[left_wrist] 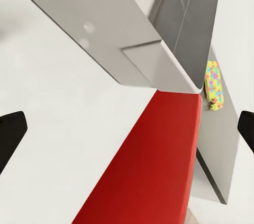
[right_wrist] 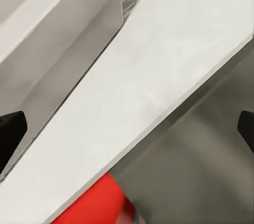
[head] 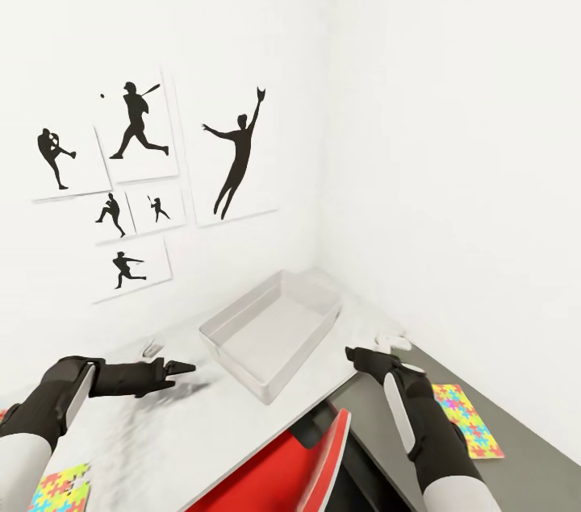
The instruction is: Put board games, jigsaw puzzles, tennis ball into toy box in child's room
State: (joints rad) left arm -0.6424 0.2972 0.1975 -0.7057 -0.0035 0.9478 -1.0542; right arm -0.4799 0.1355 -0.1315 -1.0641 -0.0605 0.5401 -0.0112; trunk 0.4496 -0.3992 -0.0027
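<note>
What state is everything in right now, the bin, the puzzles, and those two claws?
toy box: upright on the table, nothing inside it.
jigsaw puzzle: flat on the table by the right arm, not held.
second jigsaw puzzle: flat on the table by the left arm, not held.
left gripper: open, holding nothing.
right gripper: open, holding nothing.

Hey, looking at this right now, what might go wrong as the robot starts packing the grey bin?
Both jigsaw puzzles lie thin and flat: the right multicoloured puzzle square on the table's darker part, the left one near the picture's edge. Open fingers may slide over them rather than lift. The shallow light-grey toy box sits between the left gripper and right gripper; a reach could knock it.
</note>
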